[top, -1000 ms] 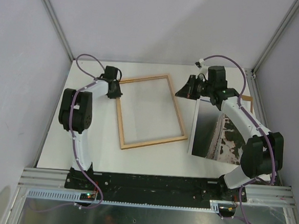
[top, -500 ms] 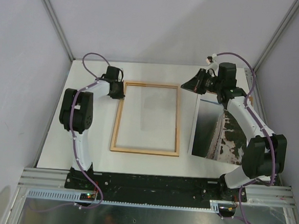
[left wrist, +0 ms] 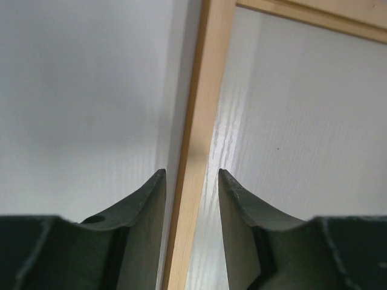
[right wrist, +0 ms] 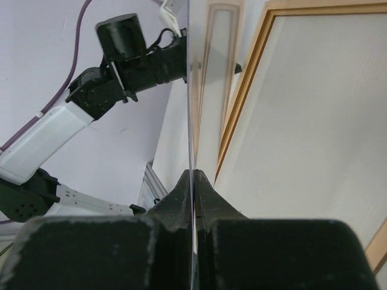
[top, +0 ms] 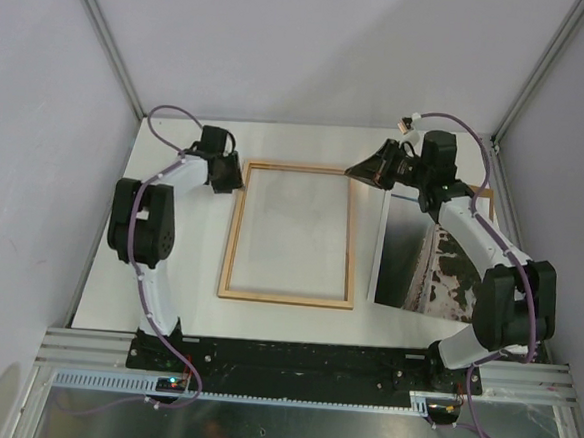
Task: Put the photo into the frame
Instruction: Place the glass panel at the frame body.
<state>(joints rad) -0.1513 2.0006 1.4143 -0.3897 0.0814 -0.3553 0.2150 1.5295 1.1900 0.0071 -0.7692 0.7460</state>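
Top: thin-railed light-wood rectangular frame (top: 233,237) is lying flat mid-bench (top: 191,297). Glossy coastline photo (top: 409,262) is sitting tilted just right of it.
Left wrist: left gripper (left wrist: 190,175) is standing open, straddling the frame's left rail, probably to steady it.
Right wrist: right gripper (right wrist: 193,175) is pinching a thin clear sheet, holding it up above the table.

frame (top: 285,297): thin light-wood rails, lying flat. photo (top: 439,264): glossy coastline print, just right of frame, not touching.

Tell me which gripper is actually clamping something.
The right gripper, shut on a thin clear sheet's edge; the left gripper only straddles a rail of the frame, jaws open.
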